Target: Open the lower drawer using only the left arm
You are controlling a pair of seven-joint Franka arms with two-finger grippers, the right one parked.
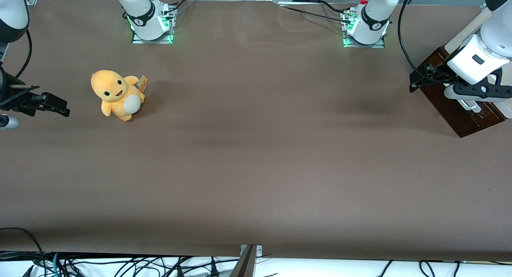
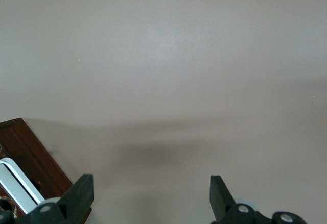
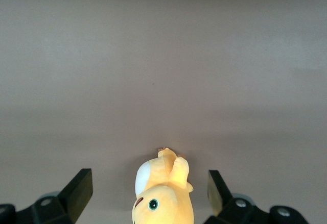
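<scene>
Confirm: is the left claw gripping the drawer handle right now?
No. In the left wrist view the claw is open over bare table, with nothing between its fingers; the silver handle sits off to the side.

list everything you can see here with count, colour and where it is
plush toy: 1, yellow-orange with a white belly, sitting on the table toward the parked arm's end
cabinet: 1, dark brown wood, at the working arm's end of the table, partly covered by the arm
silver handle: 1, pale metal bar on the dark brown wood
table: 1, brown covering
cables: several, black, below the table edge nearest the front camera
left arm: 1, white, over the cabinet
gripper: 1, black, open, above the table beside the cabinet, holding nothing
</scene>
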